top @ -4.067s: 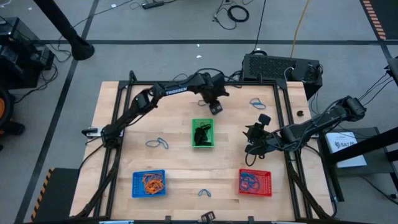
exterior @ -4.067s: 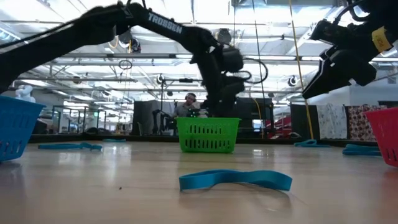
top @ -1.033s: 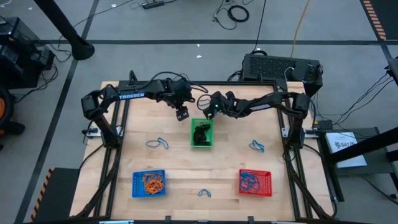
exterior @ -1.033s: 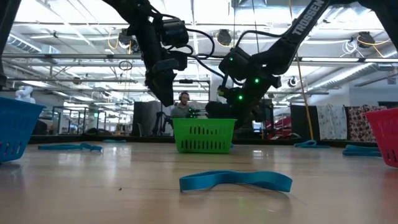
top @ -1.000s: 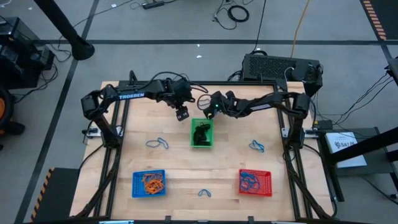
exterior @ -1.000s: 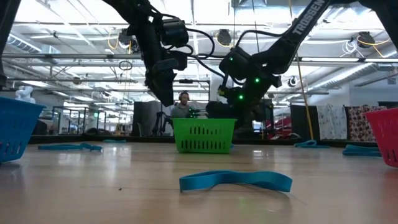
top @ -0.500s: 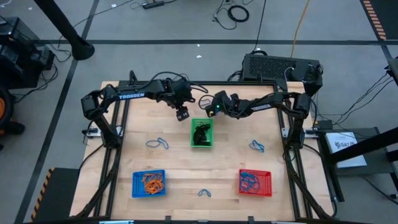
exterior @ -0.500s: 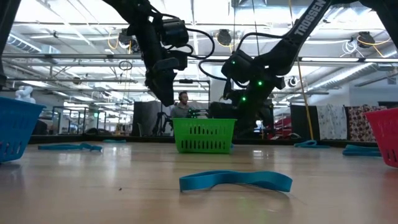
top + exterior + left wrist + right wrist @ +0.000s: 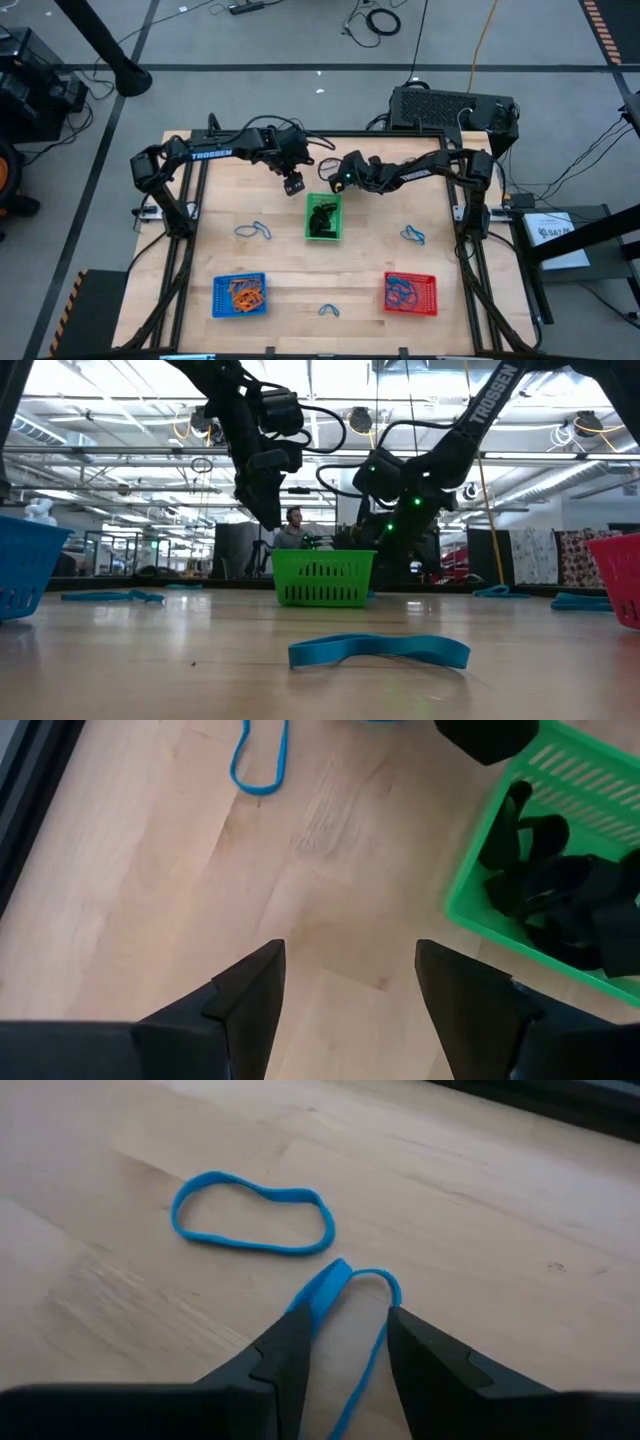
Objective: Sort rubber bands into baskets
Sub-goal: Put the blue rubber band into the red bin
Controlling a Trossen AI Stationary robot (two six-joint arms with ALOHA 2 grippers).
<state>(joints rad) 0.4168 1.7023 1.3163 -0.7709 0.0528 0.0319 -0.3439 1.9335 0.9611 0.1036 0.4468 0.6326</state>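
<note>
Picking step: right gripper [image 9: 340, 1330] straddling a blue rubber band [image 9: 350, 1295], fingers apart; closing next. Left gripper [image 9: 345, 985] apart, idle beside green basket [image 9: 470, 910].

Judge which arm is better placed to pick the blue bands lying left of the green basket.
Left. The left gripper hovers open on that side of the green basket, and its wrist view shows the blue bands ahead. The right gripper would have to cross the left arm.
</note>
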